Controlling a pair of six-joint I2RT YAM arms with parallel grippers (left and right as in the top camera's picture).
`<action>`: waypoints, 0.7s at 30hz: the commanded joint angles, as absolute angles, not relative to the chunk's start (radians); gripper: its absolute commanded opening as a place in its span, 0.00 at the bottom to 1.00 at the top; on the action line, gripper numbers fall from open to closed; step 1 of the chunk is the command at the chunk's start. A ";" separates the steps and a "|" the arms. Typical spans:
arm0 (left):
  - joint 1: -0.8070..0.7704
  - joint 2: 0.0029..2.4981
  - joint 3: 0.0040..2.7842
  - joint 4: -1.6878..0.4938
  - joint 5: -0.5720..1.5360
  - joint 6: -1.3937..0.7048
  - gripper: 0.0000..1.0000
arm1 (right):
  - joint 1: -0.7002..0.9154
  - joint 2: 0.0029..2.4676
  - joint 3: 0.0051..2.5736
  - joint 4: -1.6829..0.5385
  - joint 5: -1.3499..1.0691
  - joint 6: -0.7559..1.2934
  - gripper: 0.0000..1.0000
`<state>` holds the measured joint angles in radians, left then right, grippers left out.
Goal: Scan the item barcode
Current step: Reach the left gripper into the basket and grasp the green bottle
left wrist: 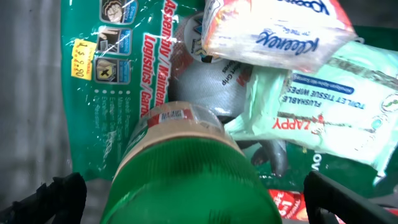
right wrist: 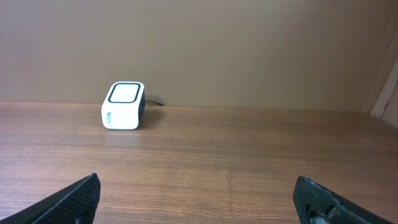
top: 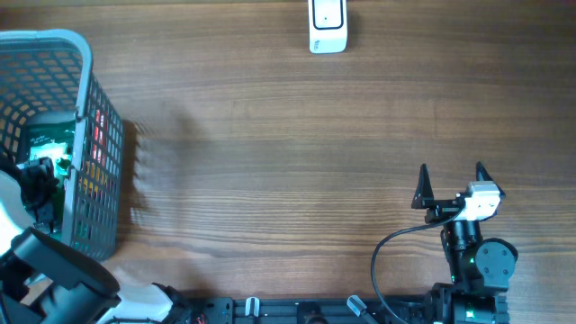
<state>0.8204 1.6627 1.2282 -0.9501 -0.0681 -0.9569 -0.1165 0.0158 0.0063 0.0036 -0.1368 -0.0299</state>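
Left gripper (left wrist: 193,202) jaws wide apart, down inside the grey plastic mesh basket (top: 101,153) at the left edge of the overhead frame. In its wrist view the black fingers (left wrist: 53,199) sit at the lower corners, either side of the jar with a green ribbed lid and a tan body; can't tell if they touch it, nothing clamped. Right gripper (top: 452,175) jaws also wide apart, empty, lower right of the overhead frame, above the brown wooden table (top: 270,153). Counts: two grippers, one basket, one white box-shaped barcode scanner (top: 328,25) at top centre, well apart from both grippers. Five items readable in the basket: the green-lidded jar in the lower centre of the wrist view, a white Kleenex tissue pack (left wrist: 273,31) upper right, a pale green Zappy flushable wipes pack (left wrist: 323,112) right, a flat green printed packet with a yellow price sticker (left wrist: 118,93) upper left, and a grey fabric item (left wrist: 205,87) under the packs. No barcode visible.
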 commanded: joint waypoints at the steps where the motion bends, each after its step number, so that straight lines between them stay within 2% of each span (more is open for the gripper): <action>1: 0.825 1.724 1.214 -0.939 -0.086 -0.973 0.99 | -0.113 0.014 0.005 0.007 -0.127 -0.019 1.00; 4: 0.825 1.754 1.214 -0.938 -0.088 -0.971 0.94 | -0.113 0.014 0.005 0.007 -0.127 -0.019 1.00; 7: 0.825 1.769 1.214 -0.932 -0.088 -0.946 0.81 | -0.113 0.014 0.005 0.007 -0.127 -0.019 1.00; 15: 0.825 1.765 1.227 -0.939 -0.034 -0.911 0.58 | -0.113 0.014 0.005 0.007 -0.127 -0.020 1.00; 17: 0.825 1.758 1.240 -0.939 -0.011 -0.869 0.49 | -0.113 0.014 0.005 0.007 -0.127 -0.020 1.00; 21: 0.825 1.725 1.300 -0.984 0.033 -0.847 0.47 | -0.113 0.014 0.005 0.007 -0.127 -0.019 1.00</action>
<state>0.8204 1.7569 1.2400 -0.9550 -0.0223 -0.8898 -0.1165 0.0158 0.0063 0.0036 -0.1368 -0.0299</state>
